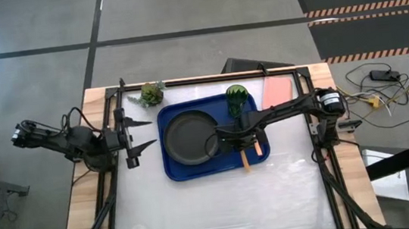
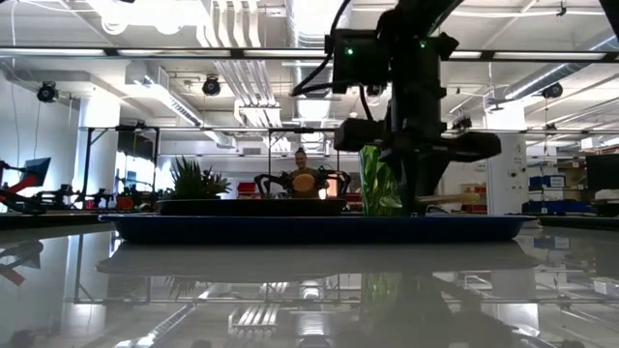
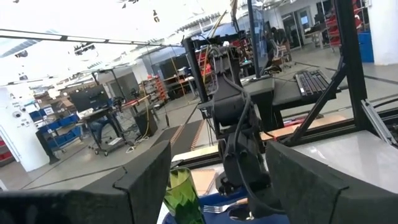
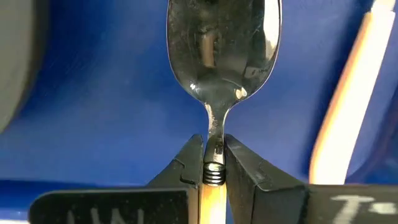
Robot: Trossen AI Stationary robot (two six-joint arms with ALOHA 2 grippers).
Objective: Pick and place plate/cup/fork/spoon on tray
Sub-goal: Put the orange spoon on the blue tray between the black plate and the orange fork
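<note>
Right gripper [image 4: 214, 165] is clamped on the spoon [image 4: 224, 50] at the neck, just where the silver bowl meets the orange handle; the bowl juts out ahead of the fingertips, above the blue floor of the tray [image 1: 178, 168]. In the high view this gripper [image 1: 218, 138] sits over the tray's middle, with the plate [image 1: 190, 136] just beside it on the side toward the left arm, lying flat inside the tray. The cup [image 1: 236, 98] stands upright in the tray's far corner, behind the gripper and toward the right arm's base. The fork [image 1: 244, 157], or at least an orange-handled utensil I take for it, lies on the tray just beside the gripper, toward the right arm's base; tines not resolvable. Left gripper [image 1: 137, 135] waits off the tray's left edge over the bench [image 1: 221, 204], jaws spread wide, holding nothing.
</note>
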